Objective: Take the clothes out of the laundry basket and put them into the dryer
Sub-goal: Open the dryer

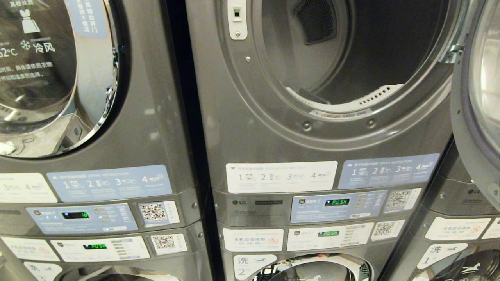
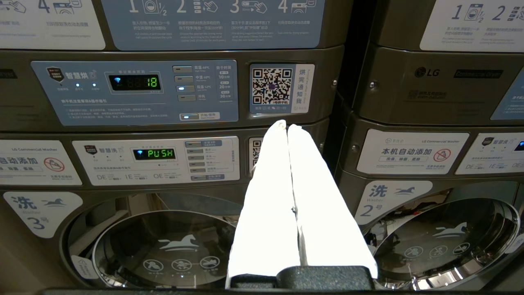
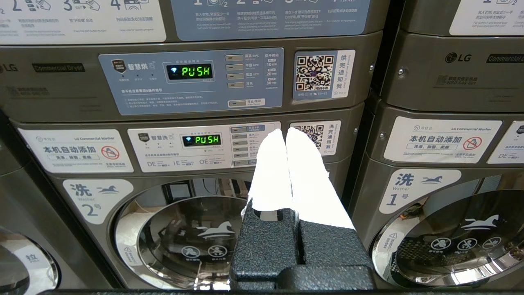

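Squarely ahead of the robot stood the dryer [image 1: 273,128], a dark grey LG machine filling the middle of the head view, its round opening uncovered and its door [image 1: 478,97] swung out at the right edge. Inside, the drum [image 1: 390,50] looked dark and bare, with only a black mesh vent on its back wall and a pale perforated lint grille [image 1: 375,95] along the lower lip; no clothes showed in it. Its control panel [image 1: 338,205] read PUSH in green. To the left stood a like grey dryer [image 1: 148,128] with its chrome-rimmed glass door [image 1: 54,74] closed, its display reading 18. Below the dryers sat washers with horse emblems; the one marked 2 [image 3: 204,229] lay under the open dryer. The left gripper [image 2: 286,125] hung before the neighbouring stack's panels, white fingers [image 2: 266,196] pressed together, holding nothing. The right gripper [image 3: 283,132] hung before washer 2's panel, its fingers [image 3: 272,172] likewise together and empty.
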Available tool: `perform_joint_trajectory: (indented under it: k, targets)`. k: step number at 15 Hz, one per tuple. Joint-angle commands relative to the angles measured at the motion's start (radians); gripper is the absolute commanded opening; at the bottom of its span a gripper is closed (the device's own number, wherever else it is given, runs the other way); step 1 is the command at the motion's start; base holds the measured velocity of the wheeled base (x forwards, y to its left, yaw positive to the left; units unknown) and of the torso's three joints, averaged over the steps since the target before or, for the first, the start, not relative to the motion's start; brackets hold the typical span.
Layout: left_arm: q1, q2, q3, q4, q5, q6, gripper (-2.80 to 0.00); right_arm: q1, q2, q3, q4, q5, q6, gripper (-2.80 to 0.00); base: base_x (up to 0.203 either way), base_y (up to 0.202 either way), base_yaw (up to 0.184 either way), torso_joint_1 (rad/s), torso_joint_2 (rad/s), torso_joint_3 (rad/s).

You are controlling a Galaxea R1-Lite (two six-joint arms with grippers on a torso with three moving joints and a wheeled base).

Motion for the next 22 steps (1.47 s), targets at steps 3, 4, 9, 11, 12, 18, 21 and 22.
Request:
perform_joint_trajectory:
  k: [3,4,9,11,12,18,21,22]
  targets:
    - [0.0,0.0,0.0,0.003,0.0,0.004,-2.8,0.0,0.0,0.0,0.0,0.0,0.001,-2.8,0.0,0.0,0.0,0.0,0.0,0.0]
    - [0.0,0.0,0.0,0.003,0.0,0.002,-2.8,0.0,0.0,0.0,0.0,0.0,0.001,-2.8,0.0,0.0,0.0,0.0,0.0,0.0]
    - [0.0,0.0,0.0,0.003,0.002,0.001,-2.8,0.0,0.0,0.0,0.0,0.0,0.001,-2.8,0.0,0.0,0.0,0.002,0.0,0.151]
    - [0.0,0.0,0.0,0.003,0.002,-0.001,-2.8,0.0,0.0,0.0,0.0,0.0,0.001,-2.8,0.0,0.0,0.0,0.001,0.0,0.196]
    - [0.0,0.0,0.0,0.003,0.002,-0.001,-2.8,0.0,0.0,0.0,0.0,0.0,0.001,-2.8,0.0,0.0,0.0,0.007,0.01,0.193]
    - [0.0,0.0,0.0,0.003,0.0,0.001,-2.8,0.0,0.0,0.0,0.0,0.001,0.0,-2.8,0.0,0.0,0.0,0.0,0.0,0.205]
    - [0.0,0.0,0.0,0.003,0.0,0.001,-2.8,0.0,0.0,0.0,0.0,0.001,0.0,-2.8,0.0,0.0,0.0,0.003,0.0,0.203]
    - [0.0,0.0,0.0,0.003,0.0,0.001,-2.8,0.0,0.0,0.0,0.0,0.001,0.0,-2.8,0.0,0.0,0.0,0.007,0.0,0.2]
